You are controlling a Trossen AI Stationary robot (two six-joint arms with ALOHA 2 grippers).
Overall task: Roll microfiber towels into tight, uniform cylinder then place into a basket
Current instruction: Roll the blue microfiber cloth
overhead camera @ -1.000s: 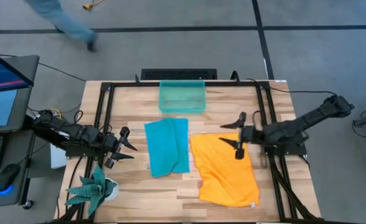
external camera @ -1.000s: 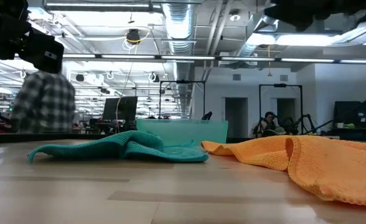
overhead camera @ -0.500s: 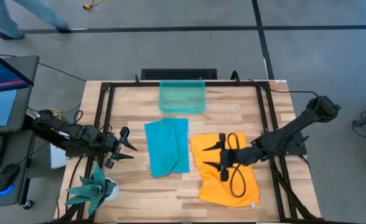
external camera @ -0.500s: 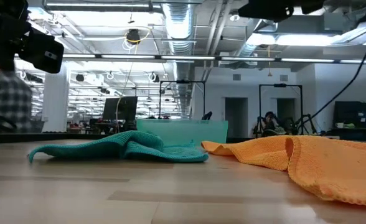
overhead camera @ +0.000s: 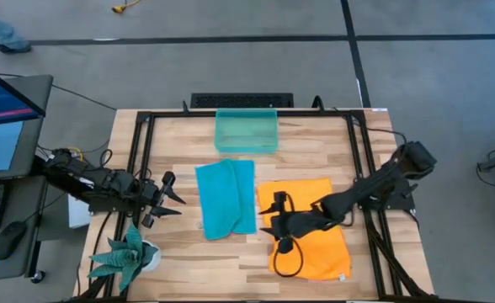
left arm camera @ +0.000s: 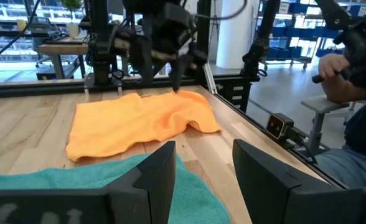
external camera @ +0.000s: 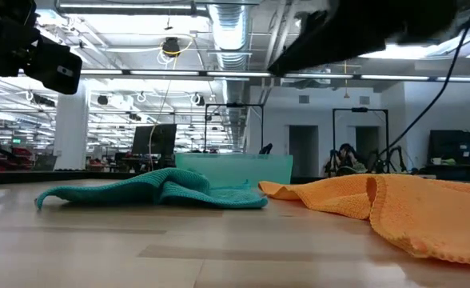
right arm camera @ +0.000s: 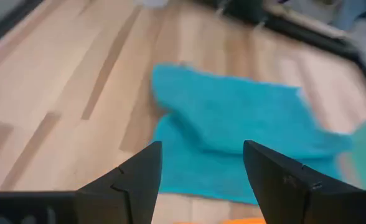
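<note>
A: Which arm is nearer the work?

B: The right gripper; it hangs over the left edge of the orange towel, fingers spread wide with nothing between them. The left gripper waits near the table's left edge, at about nine o'clock from the teal towel; its fingers are also spread and empty.

A: And how does the orange towel lie from those right fingers?

B: Right under them and off toward three and five o'clock; the cloth is a flat sheet, somewhat rumpled, its long axis running twelve to six in the high view. The wrist looks toward nine o'clock, at the teal towel, which lies just beside the orange one at its nine o'clock, also long from twelve to six.

A: So a roll would start where?

B: My guess is along that left edge, or a short end; whether the fingertips touch the cloth I cannot tell.

A: The basket?

B: At twelve o'clock from the teal towel, near the table's far edge, well apart from both grippers; neither towel is rolled yet.
</note>
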